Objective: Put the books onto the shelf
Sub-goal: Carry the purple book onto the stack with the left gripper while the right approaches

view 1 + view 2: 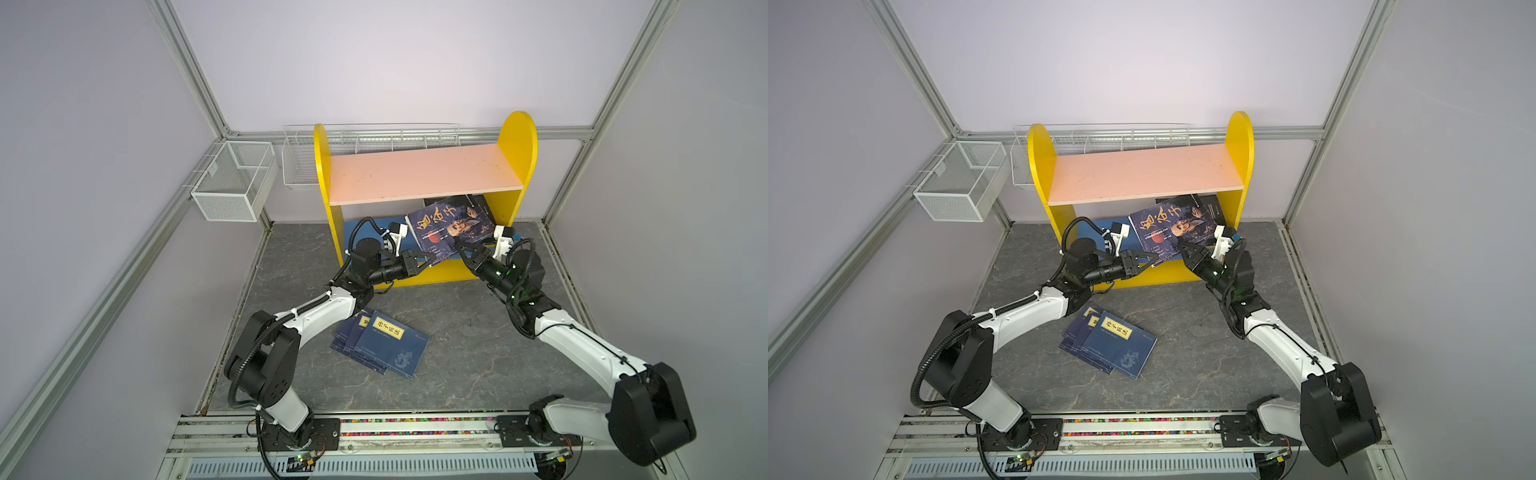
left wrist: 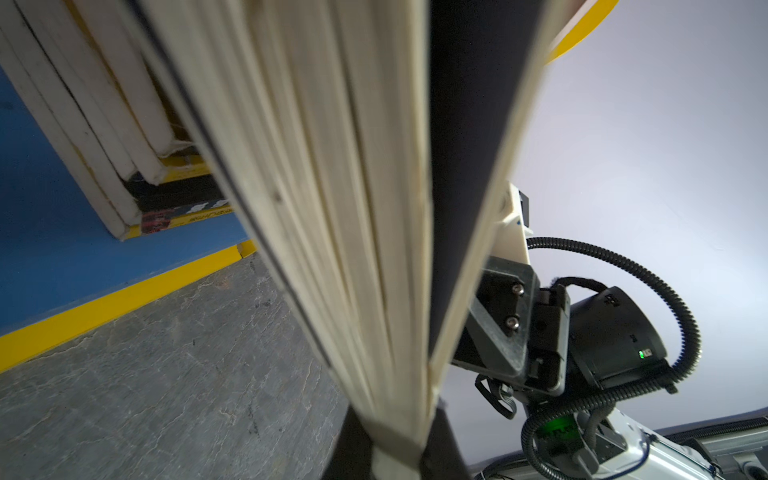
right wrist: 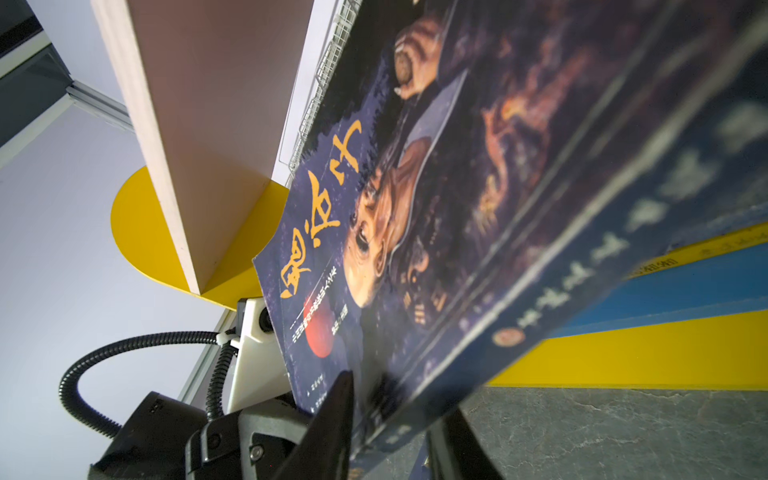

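While three navy books [image 1: 388, 345] lie overlapped on the grey tabletop [image 1: 478, 332] in the lower middle of both top views, well apart from the shelf [image 1: 515, 145], a dark purple book [image 1: 449, 226] is held tilted at the mouth of the lower compartment, right of centre, its top edge close under the pink upper board [image 1: 419, 174]. Its lower left corner is clamped in the narrow fingers of the left gripper [image 1: 428, 262], the page block being pinched in the left wrist view. Its spine corner is straddled by the right gripper [image 1: 462, 248], whose fingers are still closing on cover and back. Books with black and yellow spines [image 2: 166, 166] are already stowed on the blue lower board [image 1: 357, 232], and a black book [image 1: 482, 205] is partly visible behind the held one. The task is judged roughly half done: the held book is yet to be set down, and the navy ones remain untouched.
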Controlling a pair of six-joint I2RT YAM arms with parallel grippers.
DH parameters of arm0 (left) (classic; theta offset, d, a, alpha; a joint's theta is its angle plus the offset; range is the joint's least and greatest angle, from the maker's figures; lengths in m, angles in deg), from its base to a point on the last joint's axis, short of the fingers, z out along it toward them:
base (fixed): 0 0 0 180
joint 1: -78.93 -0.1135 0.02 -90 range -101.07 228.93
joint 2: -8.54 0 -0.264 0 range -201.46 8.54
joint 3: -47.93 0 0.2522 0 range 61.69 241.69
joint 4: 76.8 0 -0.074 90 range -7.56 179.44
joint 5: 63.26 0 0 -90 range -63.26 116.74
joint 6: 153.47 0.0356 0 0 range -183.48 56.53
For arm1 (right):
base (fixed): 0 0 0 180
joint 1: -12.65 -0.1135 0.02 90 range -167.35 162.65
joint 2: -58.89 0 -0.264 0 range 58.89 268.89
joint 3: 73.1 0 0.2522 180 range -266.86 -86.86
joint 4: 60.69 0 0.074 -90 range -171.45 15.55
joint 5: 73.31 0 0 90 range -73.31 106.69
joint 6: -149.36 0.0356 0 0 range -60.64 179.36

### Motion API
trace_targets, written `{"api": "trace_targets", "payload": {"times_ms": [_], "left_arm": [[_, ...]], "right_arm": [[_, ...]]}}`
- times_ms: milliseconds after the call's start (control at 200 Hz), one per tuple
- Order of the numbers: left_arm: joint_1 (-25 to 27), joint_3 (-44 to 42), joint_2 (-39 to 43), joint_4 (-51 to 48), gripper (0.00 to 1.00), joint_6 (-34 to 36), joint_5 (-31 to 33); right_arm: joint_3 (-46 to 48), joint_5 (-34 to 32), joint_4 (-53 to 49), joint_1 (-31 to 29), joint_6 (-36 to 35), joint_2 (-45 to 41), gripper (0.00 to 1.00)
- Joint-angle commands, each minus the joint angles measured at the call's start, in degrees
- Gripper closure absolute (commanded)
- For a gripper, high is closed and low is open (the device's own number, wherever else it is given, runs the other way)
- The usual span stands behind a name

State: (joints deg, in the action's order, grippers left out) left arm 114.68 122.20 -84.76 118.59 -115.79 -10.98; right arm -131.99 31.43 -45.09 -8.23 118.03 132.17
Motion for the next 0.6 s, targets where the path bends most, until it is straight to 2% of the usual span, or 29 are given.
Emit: {"api": "trace_targets", "payload": {"times_ms": [0,115,190,330,595], "left_arm": [[0.6,-0.5,2.6,6.5,1.0,-0.5,-2.0],[0.6,-1.6,3.8,3.7,1.0,1.2,0.3],[0.6,-2.9,5.7,-0.1,0.71,3.8,4.1],[0.6,-5.8,9.6,-6.2,0.41,8.1,11.7],[0.5,-9.5,14.7,-12.4,0.4,12.0,17.2]], "right_arm": [[-1.4,-0.3,3.9,-0.8,0.9,0.8,0.79],[-1.9,-1.0,4.5,-0.9,0.8,1.2,0.85],[-2.6,-2.0,4.7,-1.0,0.6,1.7,0.87],[-4.8,-3.5,6.7,-0.6,0.5,4.4,0.89],[-10.4,-4.3,15.6,0.3,4.3,14.5,0.9]]}}
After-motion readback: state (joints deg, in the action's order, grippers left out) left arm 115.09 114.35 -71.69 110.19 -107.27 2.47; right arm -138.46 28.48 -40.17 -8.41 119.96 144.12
